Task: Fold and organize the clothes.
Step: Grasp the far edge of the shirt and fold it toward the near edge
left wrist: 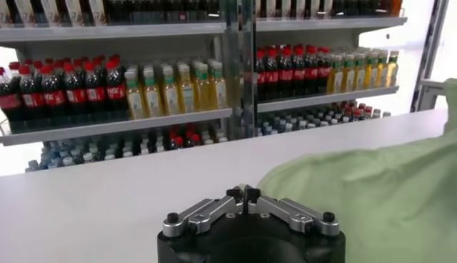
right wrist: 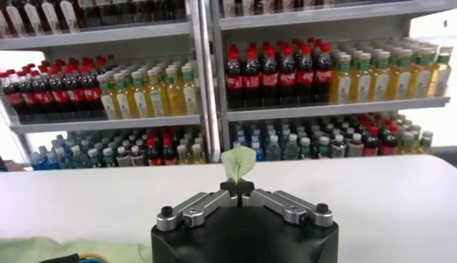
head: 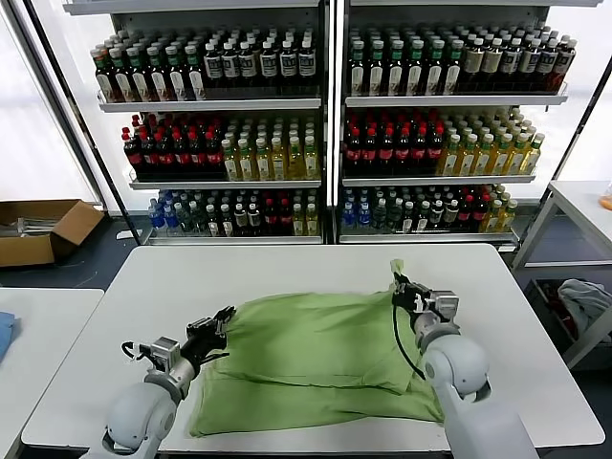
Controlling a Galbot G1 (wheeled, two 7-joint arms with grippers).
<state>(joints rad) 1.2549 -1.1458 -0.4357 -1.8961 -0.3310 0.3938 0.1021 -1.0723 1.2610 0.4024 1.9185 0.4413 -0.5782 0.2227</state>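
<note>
A light green T-shirt [head: 316, 363] lies plain side up on the white table [head: 287, 273], with a folded layer on top of a wider lower layer. My right gripper [head: 400, 283] is at the shirt's far right corner. It is shut on a pinch of the fabric, and a small green tuft [right wrist: 238, 161] sticks up past the right gripper [right wrist: 236, 187]. My left gripper [head: 222, 323] is at the shirt's left edge. In the left wrist view the left gripper [left wrist: 243, 194] is shut with no cloth showing between its tips, and the shirt [left wrist: 371, 193] is just beside it.
Drink shelves [head: 325, 124] full of bottles stand behind the table. A cardboard box [head: 43, 229] sits on the floor at the left. A side table [head: 38, 316] at the left carries a small blue cloth [head: 5, 335]. Another table [head: 579, 201] and a heap of cloth [head: 583, 301] are at the right.
</note>
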